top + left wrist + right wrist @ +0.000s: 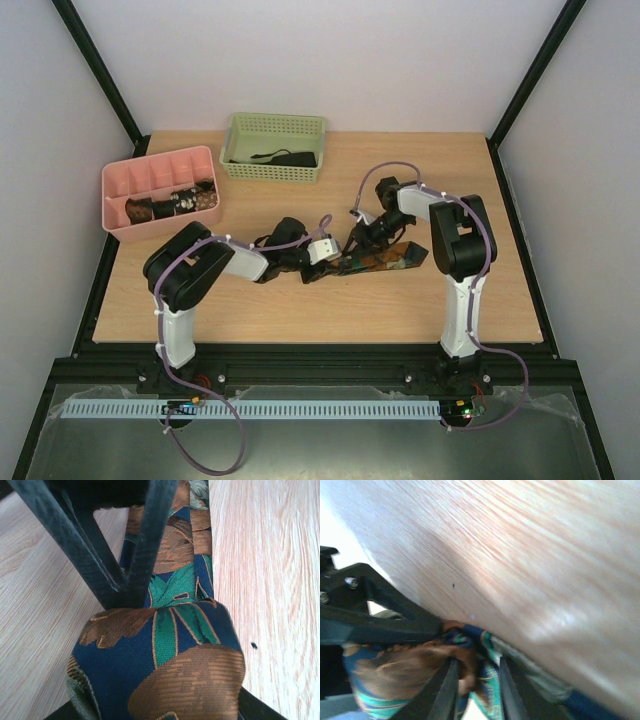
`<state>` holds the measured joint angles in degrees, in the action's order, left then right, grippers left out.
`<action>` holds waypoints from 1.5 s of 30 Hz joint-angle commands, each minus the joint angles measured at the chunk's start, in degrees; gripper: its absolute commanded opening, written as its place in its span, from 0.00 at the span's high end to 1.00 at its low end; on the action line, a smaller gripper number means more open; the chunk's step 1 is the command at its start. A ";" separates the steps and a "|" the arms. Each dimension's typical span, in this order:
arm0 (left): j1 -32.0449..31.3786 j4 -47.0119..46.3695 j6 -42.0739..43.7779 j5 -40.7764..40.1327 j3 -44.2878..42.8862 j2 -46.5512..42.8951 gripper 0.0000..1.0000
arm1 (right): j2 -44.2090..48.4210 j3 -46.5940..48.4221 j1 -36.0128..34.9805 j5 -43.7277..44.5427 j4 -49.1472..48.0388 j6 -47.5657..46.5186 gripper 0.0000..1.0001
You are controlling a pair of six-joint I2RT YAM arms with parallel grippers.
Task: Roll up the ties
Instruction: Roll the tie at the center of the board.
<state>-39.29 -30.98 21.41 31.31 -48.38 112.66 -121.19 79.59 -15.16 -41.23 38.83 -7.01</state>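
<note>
A tie (385, 260) with a navy, brown and green leaf pattern lies flat on the table, its left end wound into a small coil (160, 665). My left gripper (322, 252) is shut on that coil, which fills the space between its fingers in the left wrist view (160, 702). My right gripper (358, 240) comes down on the tie just right of the coil and is shut on a fold of the fabric (476, 680). Its black fingers (125, 555) stand right behind the coil. Rolled ties (172, 205) lie in the pink tray (150, 170).
A green basket (275, 128) at the back holds a dark tie (283, 158). The pink tray stands at the back left, close to the table's left edge. The two arms meet at the middle of the wooden table (300, 310).
</note>
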 commanded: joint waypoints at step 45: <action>-1.68 -3.28 -6.55 6.93 -6.07 4.79 0.25 | 0.99 -11.45 1.45 12.67 -3.39 0.77 0.99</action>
<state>-40.05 -28.99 17.47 35.86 -52.47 114.13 -115.26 69.23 -13.08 -41.52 37.30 -5.37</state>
